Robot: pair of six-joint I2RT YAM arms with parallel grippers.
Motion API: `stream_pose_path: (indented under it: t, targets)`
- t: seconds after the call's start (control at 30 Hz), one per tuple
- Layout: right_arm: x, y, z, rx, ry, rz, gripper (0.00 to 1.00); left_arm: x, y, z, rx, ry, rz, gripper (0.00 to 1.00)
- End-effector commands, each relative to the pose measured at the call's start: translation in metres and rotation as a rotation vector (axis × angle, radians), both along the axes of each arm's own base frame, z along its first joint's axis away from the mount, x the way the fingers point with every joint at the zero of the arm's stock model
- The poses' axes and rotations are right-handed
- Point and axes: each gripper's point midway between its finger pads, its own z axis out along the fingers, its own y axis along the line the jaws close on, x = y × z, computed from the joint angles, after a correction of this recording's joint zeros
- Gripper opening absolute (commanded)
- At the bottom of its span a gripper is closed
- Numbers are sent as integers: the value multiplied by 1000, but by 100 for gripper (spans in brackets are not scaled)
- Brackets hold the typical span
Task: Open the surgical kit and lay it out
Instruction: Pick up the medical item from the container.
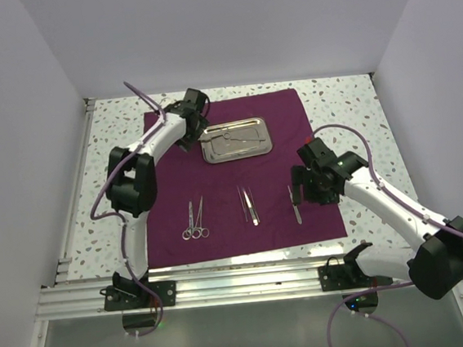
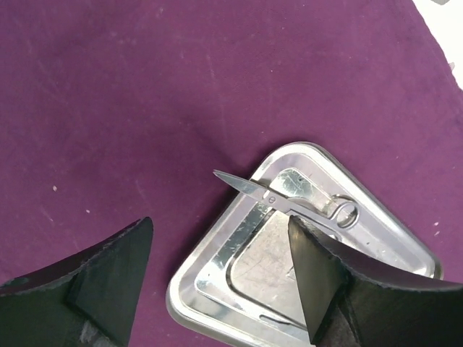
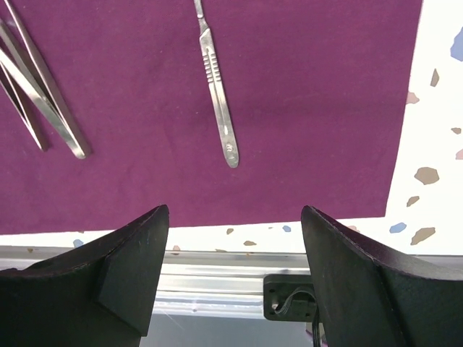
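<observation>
The dark purple cloth point(image 1: 231, 173) lies spread flat on the table. The small steel tray point(image 1: 208, 147) sits on its far part with one pair of scissors point(image 1: 240, 137) in it. My left gripper point(image 1: 195, 139) is open and empty just left of the tray; in the left wrist view point(image 2: 221, 253) it hovers over the tray's corner point(image 2: 189, 278), the scissors point(image 2: 289, 202) just beyond. Ring-handled instruments point(image 1: 195, 220), tweezers point(image 1: 248, 205) and a slim flat handle point(image 1: 294, 204) lie in a row near the front. My right gripper point(image 1: 300, 188) is open and empty above that handle point(image 3: 217, 87).
The cloth's front edge point(image 3: 217, 220) lies close to the aluminium rail point(image 1: 242, 283) at the table's near edge. Speckled tabletop point(image 1: 358, 120) shows right of the cloth. White walls enclose the table on three sides. Tweezers point(image 3: 43, 94) lie left of the right gripper.
</observation>
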Motion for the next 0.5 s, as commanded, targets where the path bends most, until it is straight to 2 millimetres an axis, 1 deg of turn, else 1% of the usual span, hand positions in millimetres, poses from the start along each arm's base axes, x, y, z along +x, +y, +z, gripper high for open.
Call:
stream_pose_path:
  t: [0.0,0.27,0.47]
  targets:
    - [-1,6,0,27,9,45,77,1,3,2,-23,-35,126,80]
    - [-2,9,-1,38,24,66,77,5,0,-17,-59,-38,188,81]
    - [-3,10,-1,43,22,67,77,16,-4,-27,-61,-44,192,81]
